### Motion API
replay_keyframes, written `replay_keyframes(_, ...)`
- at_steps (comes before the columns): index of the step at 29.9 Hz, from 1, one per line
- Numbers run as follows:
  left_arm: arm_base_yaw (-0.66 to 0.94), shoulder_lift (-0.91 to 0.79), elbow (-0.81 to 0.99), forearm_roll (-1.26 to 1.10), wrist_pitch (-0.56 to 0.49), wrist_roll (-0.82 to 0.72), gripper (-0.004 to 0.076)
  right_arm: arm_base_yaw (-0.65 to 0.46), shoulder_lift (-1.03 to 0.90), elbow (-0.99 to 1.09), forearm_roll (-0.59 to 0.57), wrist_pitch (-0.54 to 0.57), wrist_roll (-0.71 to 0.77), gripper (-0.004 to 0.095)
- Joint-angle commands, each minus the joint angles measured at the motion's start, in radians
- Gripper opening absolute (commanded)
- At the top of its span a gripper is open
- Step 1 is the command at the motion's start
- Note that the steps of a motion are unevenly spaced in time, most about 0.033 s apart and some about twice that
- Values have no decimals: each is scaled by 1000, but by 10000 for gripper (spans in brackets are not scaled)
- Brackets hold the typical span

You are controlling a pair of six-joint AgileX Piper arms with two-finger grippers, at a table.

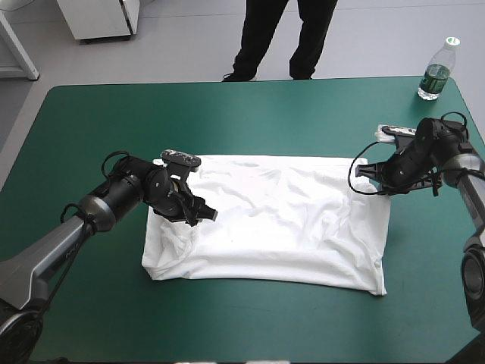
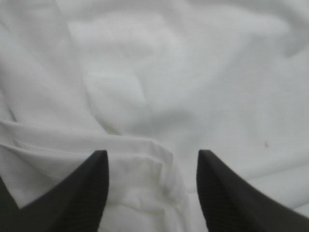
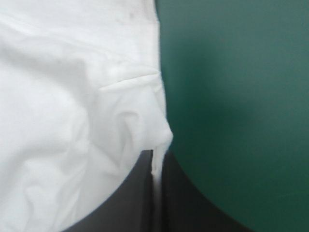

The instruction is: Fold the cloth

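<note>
Centre-left: left gripper [image 1: 199, 215], fingers apart, over the white T-shirt [image 1: 280, 227] spread flat mid-frame on the teal-green cover [image 1: 91, 121]. Right of centre: right gripper [image 1: 364, 174] pinched onto the shirt's far right corner. Upper right: clear plastic bottle [image 1: 438, 70], white cap, green label, writing unreadable.

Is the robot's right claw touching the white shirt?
Touching. The right wrist view shows the right gripper shut on the T-shirt, a thin white fold pinched between its black fingers.
</note>
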Motion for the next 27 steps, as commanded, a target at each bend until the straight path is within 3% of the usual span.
replay_keyframes(1,-7,-42,-32,-11,-30,-8,407,50,-75,-21,52,-3,-26,-13)
replay_keyframes(6,-7,-42,-32,-11,-26,-8,407,167,-71,-22,165,-20,-75,-13)
replay_keyframes(10,-7,-42,-32,-11,-23,-8,407,248,-56,-22,168,-67,-73,-13)
replay_keyframes(19,-7,-42,-32,-11,-20,-8,407,277,23,-22,210,-90,-64,13)
replay_keyframes(21,-7,-42,-32,-11,-20,-8,407,277,35,-22,231,-80,-75,92)
replay_keyframes(25,-7,-42,-32,-11,-18,-8,407,277,41,-22,277,-63,-105,398)
replay_keyframes(27,-7,-42,-32,-11,-18,-8,407,277,41,-22,284,-54,-103,492)
